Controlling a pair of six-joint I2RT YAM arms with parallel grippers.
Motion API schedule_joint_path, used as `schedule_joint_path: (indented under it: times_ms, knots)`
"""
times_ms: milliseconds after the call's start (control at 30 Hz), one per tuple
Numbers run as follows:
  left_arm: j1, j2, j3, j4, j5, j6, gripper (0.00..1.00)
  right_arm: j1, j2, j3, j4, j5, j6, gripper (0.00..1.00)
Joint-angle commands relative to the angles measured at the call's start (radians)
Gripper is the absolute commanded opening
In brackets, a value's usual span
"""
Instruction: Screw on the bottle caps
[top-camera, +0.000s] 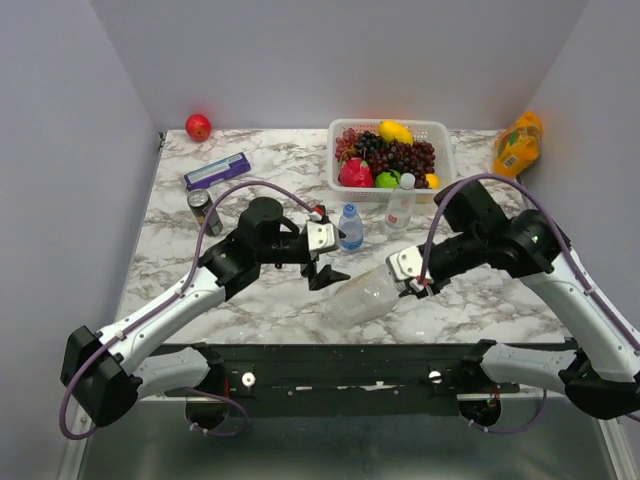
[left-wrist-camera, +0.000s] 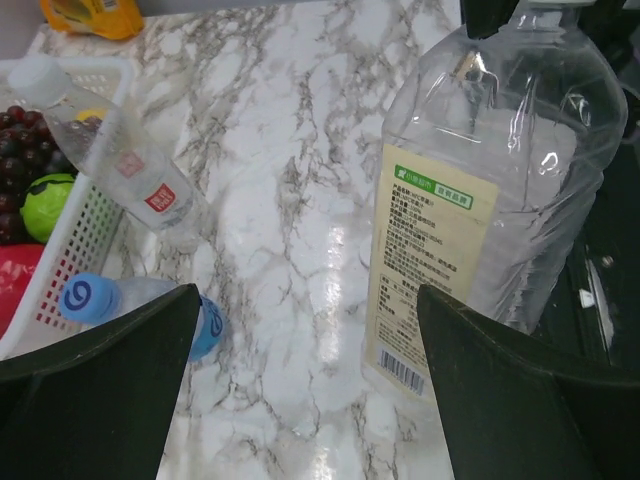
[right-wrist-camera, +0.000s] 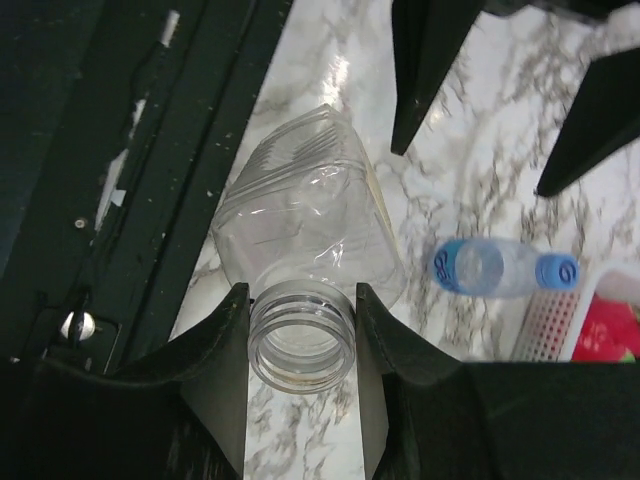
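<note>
My right gripper (top-camera: 408, 284) (right-wrist-camera: 300, 312) is shut on the open, capless neck of a clear bottle with a yellow-green label (top-camera: 365, 296) (right-wrist-camera: 300, 215) and holds it tilted above the table's front. My left gripper (top-camera: 325, 271) (left-wrist-camera: 310, 400) is open and empty just left of that bottle (left-wrist-camera: 480, 190). A blue-labelled bottle (top-camera: 350, 229) (left-wrist-camera: 150, 305) (right-wrist-camera: 495, 268) wears a blue cap (left-wrist-camera: 84, 297) (right-wrist-camera: 557, 270). A plain bottle (top-camera: 400, 205) (left-wrist-camera: 125, 160) wears a white cap (left-wrist-camera: 38, 76). No loose cap shows.
A white basket (top-camera: 443, 150) of fruit stands at the back, behind the two small bottles. A dark can (top-camera: 205, 210), a purple box (top-camera: 217, 171) and a red apple (top-camera: 198, 127) are at the back left. An orange juice bottle (top-camera: 518, 144) lies back right.
</note>
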Motion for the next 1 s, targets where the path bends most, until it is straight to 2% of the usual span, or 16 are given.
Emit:
schedule_joint_path:
  times_ms: [0,233,400,567,700,967]
  knots:
    - [0.002,-0.033,0.012,-0.26,0.15,0.136,0.99,0.123,0.04,0.093,-0.184,0.023,-0.089,0.0]
    - [0.014,0.017,0.039,-0.407,0.276,0.286,0.99,0.165,0.112,0.138,-0.178,0.153,-0.314,0.0]
    - [0.016,0.073,0.049,-0.427,0.313,0.322,0.99,0.185,0.114,0.132,-0.102,0.181,-0.388,0.0]
    - [0.016,0.079,-0.02,-0.273,0.294,0.25,0.99,0.232,0.091,0.118,-0.048,0.184,-0.46,0.0]
    - [0.016,0.077,-0.062,-0.071,0.25,0.142,0.99,0.255,0.083,0.109,-0.029,0.165,-0.476,0.0]
    - [0.011,0.113,-0.079,-0.013,0.273,0.115,0.99,0.282,0.074,0.093,0.057,0.155,-0.439,0.01]
